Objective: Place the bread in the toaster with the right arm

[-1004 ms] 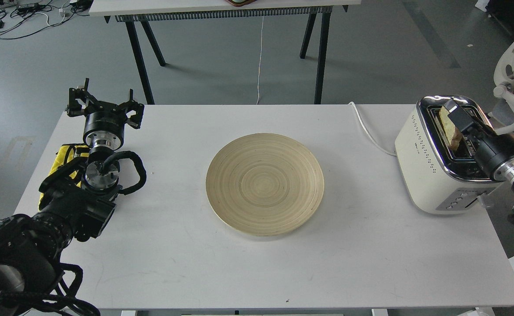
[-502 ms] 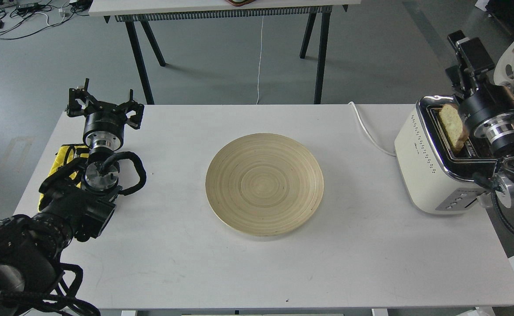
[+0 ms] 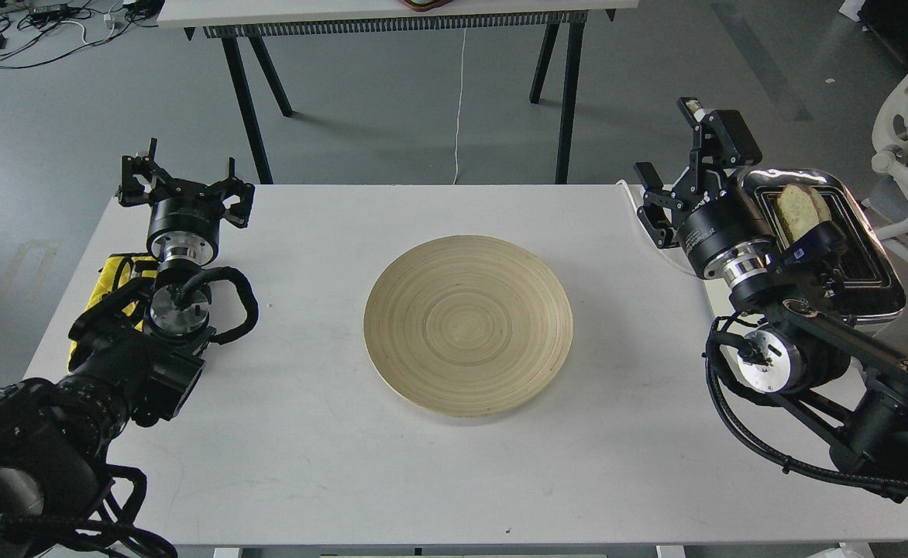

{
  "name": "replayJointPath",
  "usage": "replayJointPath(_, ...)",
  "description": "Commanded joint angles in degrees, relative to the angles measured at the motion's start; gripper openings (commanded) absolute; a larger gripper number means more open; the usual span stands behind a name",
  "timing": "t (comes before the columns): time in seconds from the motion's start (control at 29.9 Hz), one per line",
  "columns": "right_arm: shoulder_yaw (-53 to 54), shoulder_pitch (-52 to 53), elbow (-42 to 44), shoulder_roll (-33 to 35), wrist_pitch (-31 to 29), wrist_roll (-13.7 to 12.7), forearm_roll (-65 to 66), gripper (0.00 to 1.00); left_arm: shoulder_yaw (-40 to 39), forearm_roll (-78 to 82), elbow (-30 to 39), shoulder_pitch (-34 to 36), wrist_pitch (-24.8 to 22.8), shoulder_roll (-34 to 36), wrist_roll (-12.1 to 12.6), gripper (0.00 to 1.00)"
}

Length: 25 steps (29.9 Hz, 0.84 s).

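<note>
Left gripper [image 3: 183, 180] parked at the table's [image 3: 330, 480] left edge, fingers apart, empty. Round plate [image 3: 468, 324] mid-table, bare. Right gripper [image 3: 679, 167] just left of the toaster [image 3: 876, 267], fingers apart, empty. Bread [image 3: 799, 211] stands in the toaster slot, top sticking out.

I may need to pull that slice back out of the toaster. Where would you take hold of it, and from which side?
Grip the bread by its rounded top edge, the only part standing clear of the toaster slot. Come straight down from above, one finger on each flat face; the slot walls block any sideways approach. The right end effector is open, beside the toaster.
</note>
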<state>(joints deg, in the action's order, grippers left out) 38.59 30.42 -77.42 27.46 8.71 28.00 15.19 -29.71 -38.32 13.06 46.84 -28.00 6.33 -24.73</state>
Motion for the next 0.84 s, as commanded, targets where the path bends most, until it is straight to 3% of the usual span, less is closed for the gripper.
replayJointPath(0.0, 6.8, -4.2, 4.5, -3.4, -10.1, 0.0, -0.3, 0.98, 0.0, 0.0, 0.0, -0.1, 0.0, 0.0, 0.0, 1.0)
replayJointPath(0.13, 11.0, -5.0, 15.1, -7.8, -24.5, 0.0, -4.8, 0.98, 0.0, 0.0, 0.0, 0.0, 0.0, 0.0, 0.0, 1.0)
replayJointPath(0.27, 11.2, -4.4, 23.4, -10.2, -32.9, 0.0, -6.9, 0.98, 0.0, 0.0, 0.0, 0.0, 0.0, 0.0, -0.1, 1.0)
replayJointPath(0.8, 11.4, -4.6, 24.3, -12.6, -33.3, 0.0, -7.4, 0.98, 0.0, 0.0, 0.0, 0.0, 0.0, 0.0, 0.0, 1.0)
